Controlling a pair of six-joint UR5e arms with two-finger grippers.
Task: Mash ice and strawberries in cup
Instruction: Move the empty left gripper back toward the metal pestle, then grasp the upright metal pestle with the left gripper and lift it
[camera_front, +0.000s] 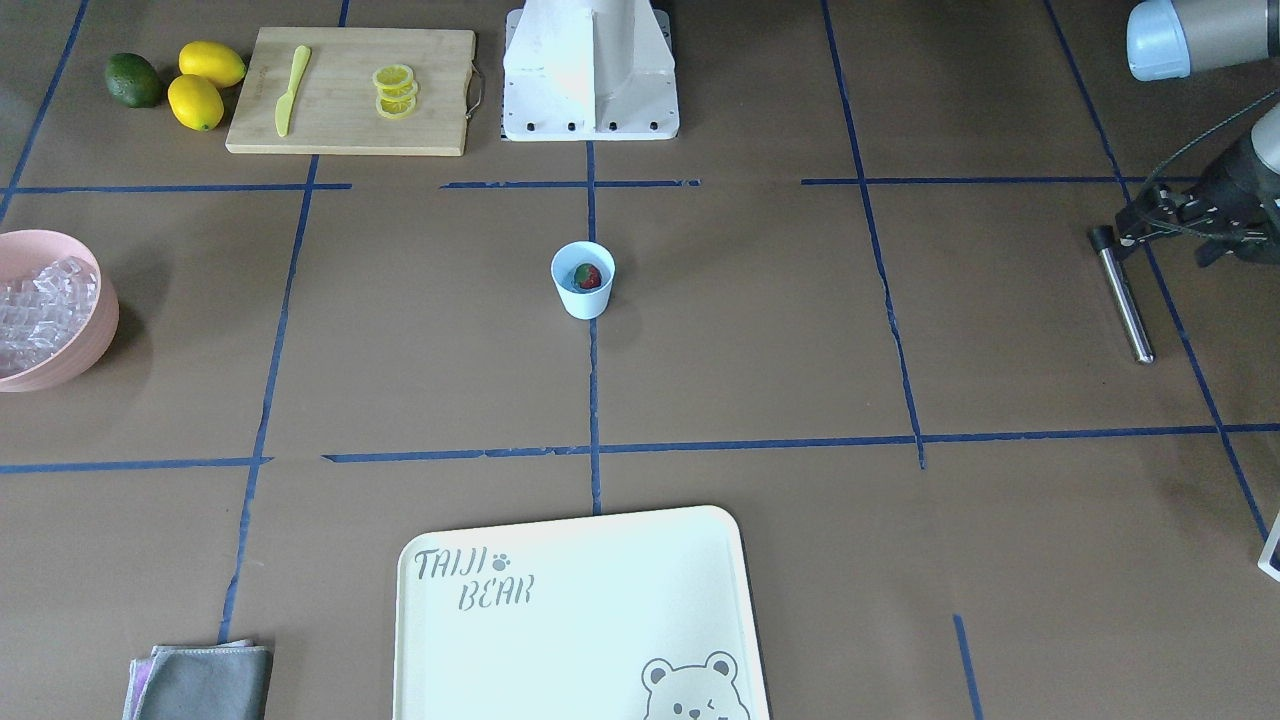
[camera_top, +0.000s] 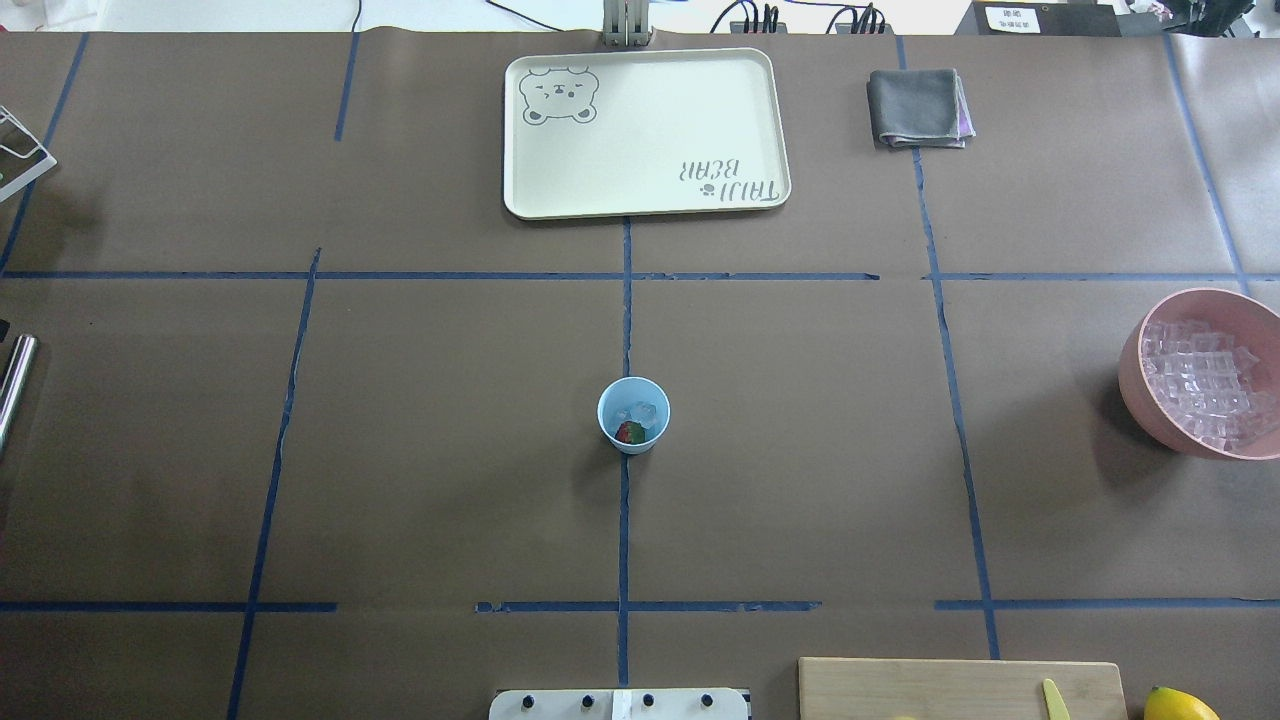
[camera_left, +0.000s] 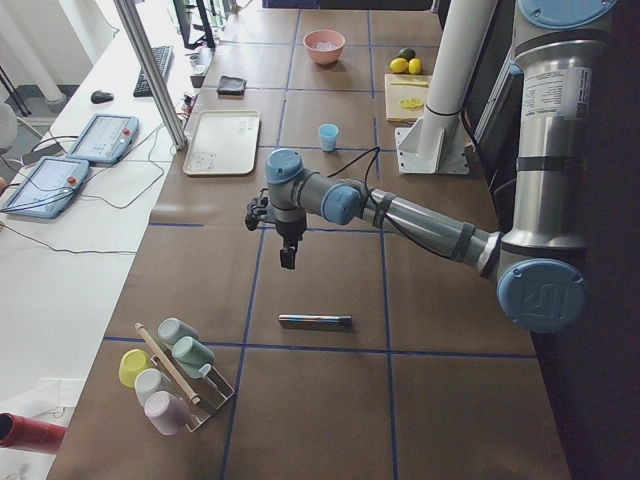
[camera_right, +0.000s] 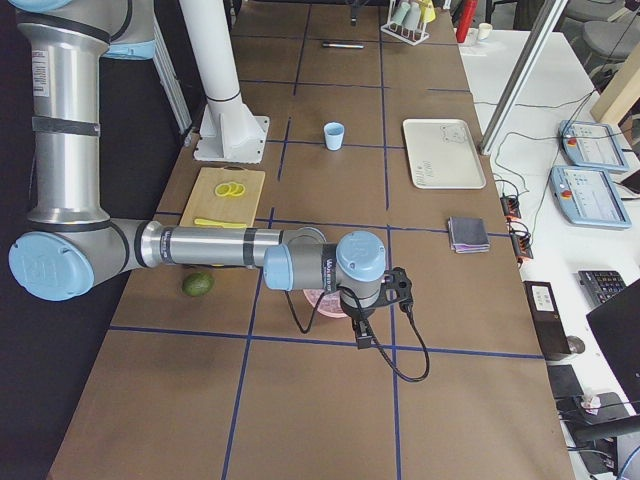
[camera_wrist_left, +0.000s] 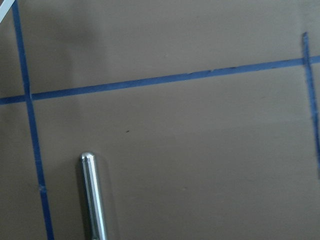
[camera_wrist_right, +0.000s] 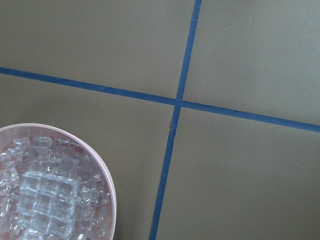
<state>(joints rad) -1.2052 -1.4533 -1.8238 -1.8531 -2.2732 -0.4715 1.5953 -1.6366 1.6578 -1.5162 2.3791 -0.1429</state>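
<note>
A: Starting with the front-facing view, where is the cup?

B: The cup (camera_front: 583, 285) stands upright mid-table on a blue tape line, with the strawberry (camera_front: 588, 277) inside it. The ice (camera_front: 40, 305) is piled in a pink bowl (camera_front: 100, 330) at the picture's left edge, well apart from the cup.

A: And overhead?

B: A few clear cubes lie in the cup beside the berry. A cream tray (camera_top: 650, 130) lies beyond it.

A: The left side view?

B: The left gripper (camera_left: 288, 258) hangs above the table, pointing down, near a metal rod (camera_left: 315, 321) that lies flat. I cannot tell whether its jaws are open or closed.

A: The right side view?

B: The right gripper (camera_right: 363, 338) hangs over the pink bowl. I cannot tell how its jaws stand either.

A: The wrist cameras?

B: The left one looks down on the rod's rounded end, just beside a tape line. The right one shows the bowl's rim, the cubes inside, and two tape lines crossing nearby
</note>
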